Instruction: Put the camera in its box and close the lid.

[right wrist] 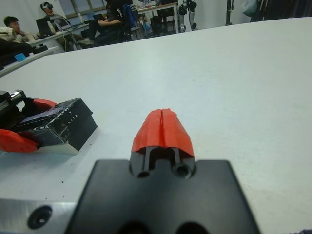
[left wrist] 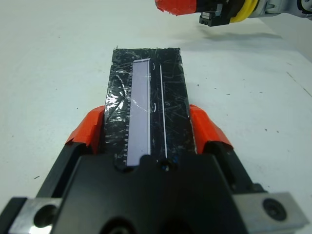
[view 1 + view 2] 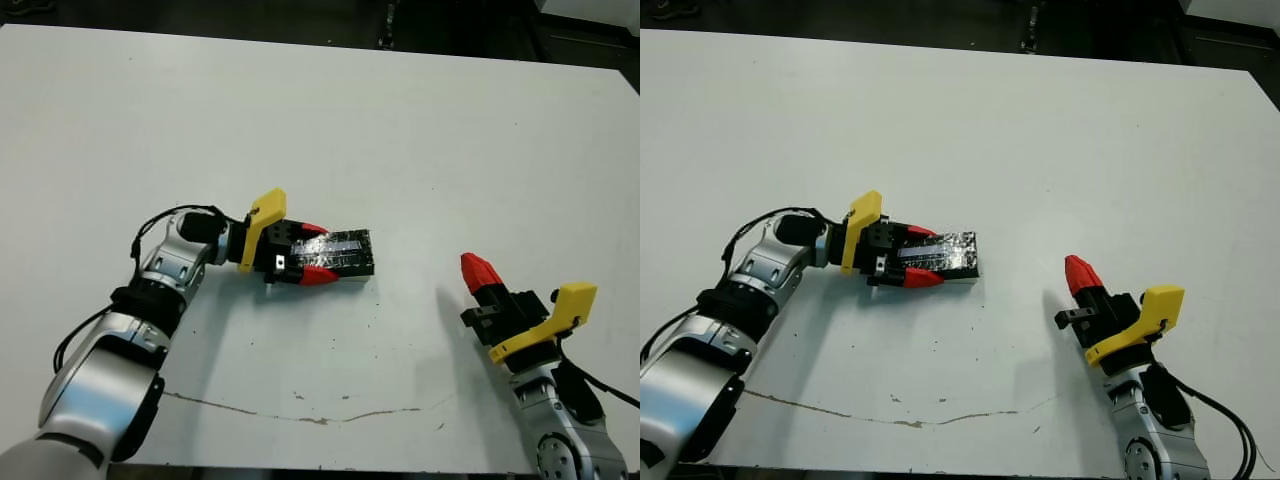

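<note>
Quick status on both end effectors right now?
Left end effector: closed on the lid, one finger on each long side.
Right end effector: shut, empty, off to the side of the lid.

Left pincer fingers spread wide, right pincer fingers together

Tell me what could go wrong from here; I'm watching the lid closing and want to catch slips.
1. The left tool straddles the lid by its long sides; pulling away could drag the box beneath.
2. The camera isn't visible, so its seating is unconfirmed.
3. The right tool, shut, hangs apart, steadying nothing.
</note>
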Available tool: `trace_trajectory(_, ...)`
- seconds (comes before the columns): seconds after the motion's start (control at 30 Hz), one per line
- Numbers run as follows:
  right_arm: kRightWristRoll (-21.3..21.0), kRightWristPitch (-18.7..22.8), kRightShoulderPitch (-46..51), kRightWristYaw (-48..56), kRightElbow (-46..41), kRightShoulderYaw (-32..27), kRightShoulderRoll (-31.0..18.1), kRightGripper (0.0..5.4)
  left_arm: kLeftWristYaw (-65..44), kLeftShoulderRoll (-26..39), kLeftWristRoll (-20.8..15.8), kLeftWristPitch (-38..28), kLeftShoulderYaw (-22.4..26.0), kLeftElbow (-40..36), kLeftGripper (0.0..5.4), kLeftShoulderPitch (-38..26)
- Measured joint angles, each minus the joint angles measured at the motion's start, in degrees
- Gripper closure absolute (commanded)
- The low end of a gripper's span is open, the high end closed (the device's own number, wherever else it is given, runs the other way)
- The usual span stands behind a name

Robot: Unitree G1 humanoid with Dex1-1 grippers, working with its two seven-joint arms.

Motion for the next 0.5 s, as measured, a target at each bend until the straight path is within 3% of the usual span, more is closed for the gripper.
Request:
trace_trajectory(0.2, 0.1, 0.0, 0.0, 0.0, 0.0, 0.0, 0.0, 5.40, 0.5, -0.8, 2.9, -0.5, -1.1, 3.0, 2.24, -2.1)
trace_trajectory(0.3, 0.1, 0.0, 0.1, 0.0, 0.0, 0.0, 0.0, 5.40, 3.0, -0.6, 6.4, 0.4, -3.3, -0.2, 2.24, -2.2)
trace_trajectory(0.5, 0.2, 0.0, 0.1, 0.1, 0.0, 0.0, 0.0, 5.40, 4.8, 0.1, 8.4, 5.9, -5.8, -6.2, 2.24, -2.1)
